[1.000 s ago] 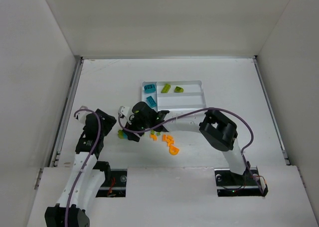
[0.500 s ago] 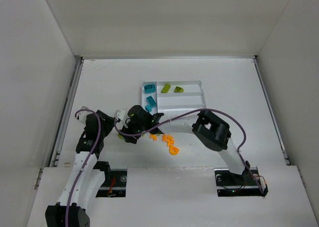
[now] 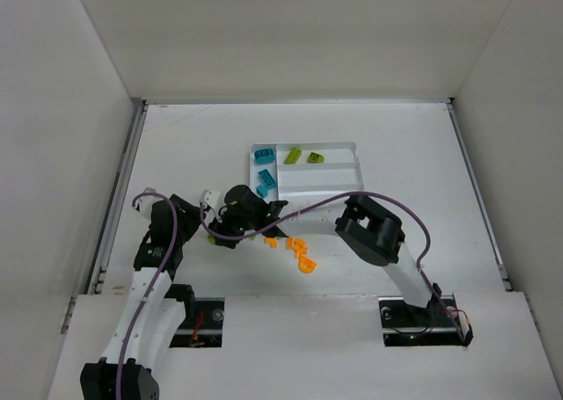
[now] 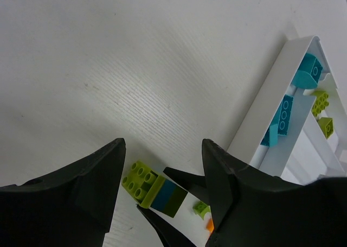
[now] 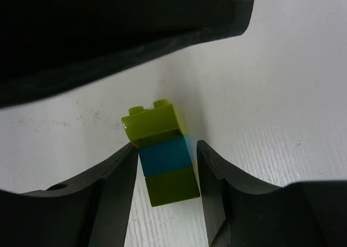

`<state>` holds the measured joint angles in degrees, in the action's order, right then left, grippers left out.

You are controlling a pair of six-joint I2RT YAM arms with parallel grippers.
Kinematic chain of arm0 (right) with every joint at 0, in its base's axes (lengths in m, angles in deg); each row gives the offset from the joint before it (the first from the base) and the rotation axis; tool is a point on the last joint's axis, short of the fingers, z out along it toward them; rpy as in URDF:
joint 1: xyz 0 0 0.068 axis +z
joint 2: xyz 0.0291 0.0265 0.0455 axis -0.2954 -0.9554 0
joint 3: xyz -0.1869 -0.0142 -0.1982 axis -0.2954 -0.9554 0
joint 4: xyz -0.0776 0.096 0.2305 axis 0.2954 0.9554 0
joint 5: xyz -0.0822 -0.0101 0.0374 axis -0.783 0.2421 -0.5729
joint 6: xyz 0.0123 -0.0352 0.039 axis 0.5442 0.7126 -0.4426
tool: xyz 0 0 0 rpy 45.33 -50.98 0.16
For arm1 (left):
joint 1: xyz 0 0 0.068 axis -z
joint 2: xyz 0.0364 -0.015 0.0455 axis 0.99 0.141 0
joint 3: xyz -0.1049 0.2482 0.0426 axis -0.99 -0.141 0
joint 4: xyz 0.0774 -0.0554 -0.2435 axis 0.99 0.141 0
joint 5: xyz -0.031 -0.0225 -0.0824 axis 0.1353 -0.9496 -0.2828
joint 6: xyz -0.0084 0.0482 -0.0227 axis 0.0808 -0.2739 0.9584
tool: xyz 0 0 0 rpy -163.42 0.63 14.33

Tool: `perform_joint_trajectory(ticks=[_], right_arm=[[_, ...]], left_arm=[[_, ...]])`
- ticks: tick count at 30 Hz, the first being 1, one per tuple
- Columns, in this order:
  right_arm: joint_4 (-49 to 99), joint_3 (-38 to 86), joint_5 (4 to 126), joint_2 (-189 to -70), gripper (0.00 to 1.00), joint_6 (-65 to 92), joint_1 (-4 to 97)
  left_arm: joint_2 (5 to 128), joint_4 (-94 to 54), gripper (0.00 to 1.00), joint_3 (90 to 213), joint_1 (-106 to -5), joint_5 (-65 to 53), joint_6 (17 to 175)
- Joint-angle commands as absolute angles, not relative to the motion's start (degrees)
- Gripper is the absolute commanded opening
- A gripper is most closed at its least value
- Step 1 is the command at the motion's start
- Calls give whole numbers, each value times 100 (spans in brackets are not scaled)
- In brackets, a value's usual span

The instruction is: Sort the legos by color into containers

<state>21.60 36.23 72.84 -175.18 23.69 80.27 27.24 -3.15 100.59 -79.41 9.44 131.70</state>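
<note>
A small stack of legos, lime on teal on dark green (image 5: 165, 163), lies on the table; it also shows in the left wrist view (image 4: 157, 191). My right gripper (image 5: 166, 148) is reached far left and its fingers (image 4: 187, 179) are at the stack's sides. My left gripper (image 4: 164, 146) is open and hovers beside the same stack, to its left. In the top view the right gripper (image 3: 220, 234) covers the stack, with the left gripper (image 3: 195, 219) beside it. The white tray (image 3: 303, 143) holds three teal legos (image 3: 266, 178) and two lime legos (image 3: 292, 156).
Orange legos (image 3: 295, 243) and a larger orange piece (image 3: 306, 264) lie on the table just right of the grippers, with a tiny lime lego (image 3: 281, 237) among them. The tray's near wall (image 4: 271, 111) is close behind. White walls enclose the table.
My right gripper has slid left onto the stack, covering it in the top view. The left arm has barely moved.
</note>
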Motion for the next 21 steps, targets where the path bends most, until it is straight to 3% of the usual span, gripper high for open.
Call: perform_joint_trajectory(ticks=[1, 6, 21], right_arm=[[1858, 3677, 7287, -17645, 54, 2324, 8077], [1946, 3598, 7199, -17602, 62, 2403, 8077], [1867, 3168, 6839, -17373, 63, 2605, 8103]], left_arm=[[2595, -187, 56, 10141, -7992, 888, 13159], [2525, -117, 56, 10185, -8036, 879, 13141], [2437, 138, 56, 10291, -8062, 554, 13133]])
